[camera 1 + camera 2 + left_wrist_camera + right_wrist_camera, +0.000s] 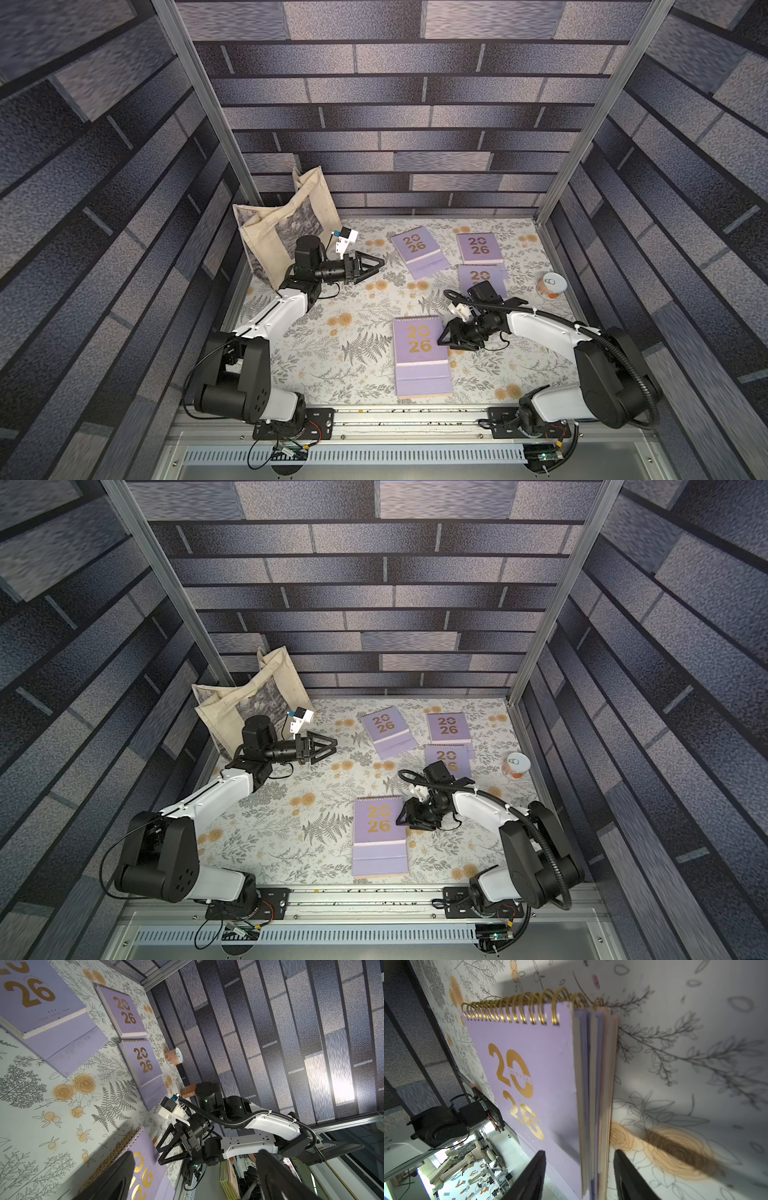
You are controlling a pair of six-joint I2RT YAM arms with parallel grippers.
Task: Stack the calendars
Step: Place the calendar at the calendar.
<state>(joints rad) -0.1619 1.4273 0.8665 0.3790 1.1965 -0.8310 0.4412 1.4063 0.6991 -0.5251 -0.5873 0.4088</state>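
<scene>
Three single lilac calendars lie flat at the back of the table: one far left (419,251), one far right (480,248), and one (482,276) half hidden behind my right arm. A stack of calendars (420,355) lies near the front edge. The right wrist view shows its lilac "2026" cover (539,1076) over lilac layers and a peach-pink bottom one. My right gripper (444,337) sits at the stack's right edge, open, one finger (533,1169) over the cover and the other beside it, neither touching. My left gripper (376,268) hovers open and empty left of the back calendars.
A beige tote bag (282,232) leans in the back left corner behind the left arm. A small orange-and-white jar (552,284) stands near the right wall. Flowered cloth (332,332) covers the table, and a metal rail (415,415) runs along the front.
</scene>
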